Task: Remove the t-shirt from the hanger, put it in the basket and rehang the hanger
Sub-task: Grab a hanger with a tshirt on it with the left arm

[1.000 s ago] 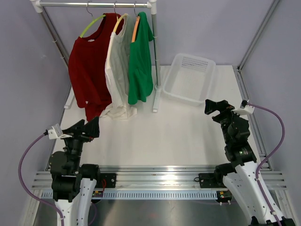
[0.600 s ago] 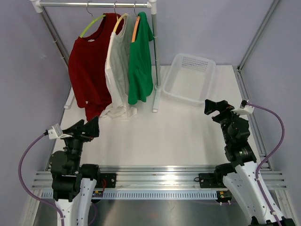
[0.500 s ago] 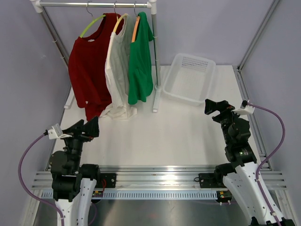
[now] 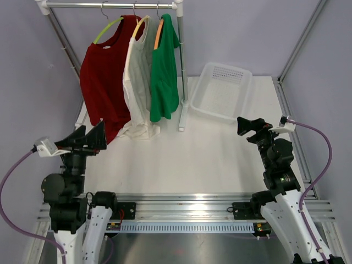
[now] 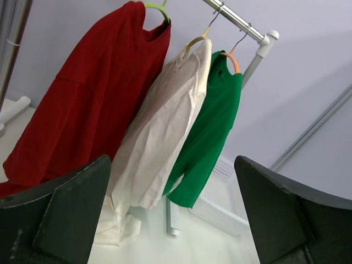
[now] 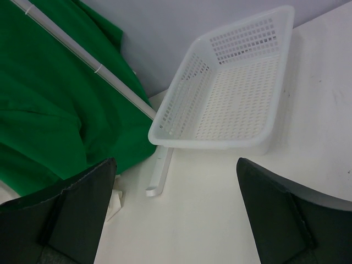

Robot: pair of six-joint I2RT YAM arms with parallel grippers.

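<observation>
A red t-shirt [image 4: 102, 82], a cream t-shirt [image 4: 137, 82] and a green t-shirt [image 4: 164, 77], all of soft matt cloth, are hung from a rail [image 4: 110, 5] of smooth, shiny metal. Beside the rail, a basket [image 6: 209, 144] of perforated white plastic, faintly glossy, is seen. The table [image 4: 192, 154] under the rail is finished matt white.

White tbl [image 4: 220, 159], top view. White perforated basket [image 4: 198, 98] sits flat at approx 1 o'clock, long side running twd the far edge. Rack's R foot bar [image 4: 182, 118] lies at 12, just beside the basket's L wall, apart from it. L foot bar [image 4: 78, 122] lies at 10, near the tbl edge. Btwn the bars, approx 11, white tee [image 4: 136, 88] has its hem bunched on the tbl. Red tee [image 4: 102, 82] beside it hangs low; contact w/ tbl unclear.
</observation>
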